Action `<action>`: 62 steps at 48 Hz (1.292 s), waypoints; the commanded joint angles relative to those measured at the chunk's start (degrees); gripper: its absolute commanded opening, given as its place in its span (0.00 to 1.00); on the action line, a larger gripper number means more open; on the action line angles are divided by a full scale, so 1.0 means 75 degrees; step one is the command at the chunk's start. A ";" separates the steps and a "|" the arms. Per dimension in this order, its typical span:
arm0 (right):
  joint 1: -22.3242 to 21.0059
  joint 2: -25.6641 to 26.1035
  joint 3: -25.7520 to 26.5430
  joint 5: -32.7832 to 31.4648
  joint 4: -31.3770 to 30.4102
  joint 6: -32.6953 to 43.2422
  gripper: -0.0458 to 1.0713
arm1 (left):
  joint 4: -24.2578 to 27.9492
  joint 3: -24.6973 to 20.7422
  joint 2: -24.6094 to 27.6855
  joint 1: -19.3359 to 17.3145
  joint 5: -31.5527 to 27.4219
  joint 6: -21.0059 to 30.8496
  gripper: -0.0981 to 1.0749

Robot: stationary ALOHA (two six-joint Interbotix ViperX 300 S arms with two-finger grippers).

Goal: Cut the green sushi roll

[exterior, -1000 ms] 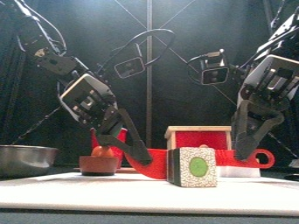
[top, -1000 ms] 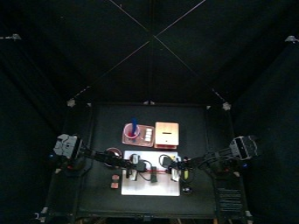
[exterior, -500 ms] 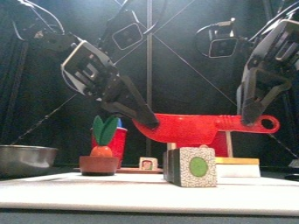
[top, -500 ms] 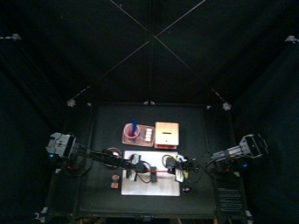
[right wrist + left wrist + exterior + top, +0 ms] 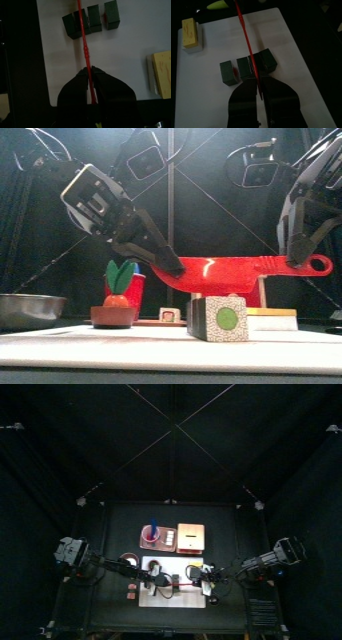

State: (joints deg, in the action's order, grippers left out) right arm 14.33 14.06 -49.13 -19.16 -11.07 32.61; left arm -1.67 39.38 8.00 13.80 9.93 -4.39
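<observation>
Both grippers clamped one red cutter (image 5: 221,274): left gripper (image 5: 166,265) on its blade end, right gripper (image 5: 297,259) at the handle, held high with open air underneath. Beneath the blade, the green sushi roll (image 5: 248,68) lay in four pieces mid-board, white board (image 5: 298,75) margins bare but for a yellow and white block at one edge.

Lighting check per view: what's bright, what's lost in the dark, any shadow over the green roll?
Top view: the white board and the wooden box are bright, and the curtains are black. Front view: light glares from above, and the red knife is well lit. Both wrist views: the board is evenly lit and the green sushi roll is dark but readable, with no heavy shadow.
</observation>
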 commanded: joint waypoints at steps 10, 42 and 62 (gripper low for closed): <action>-0.0211 0.0094 0.0012 -0.0141 -0.0105 0.0012 0.44 | -0.0199 0.0105 0.0035 0.0211 -0.0059 -0.0035 0.40; -0.0504 0.0070 0.0082 -0.0141 -0.0551 0.0012 0.44 | -0.0199 0.0117 0.0117 0.0094 -0.0059 -0.0047 0.40; -0.0445 -0.0059 0.0094 -0.0141 -0.0352 0.0023 0.44 | -0.0164 0.0047 -0.0105 0.0070 -0.0070 -0.0070 0.40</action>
State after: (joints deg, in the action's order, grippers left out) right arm 12.04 12.83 -48.69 -19.51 -13.80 32.61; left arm -3.43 39.73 8.53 13.36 9.93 -4.48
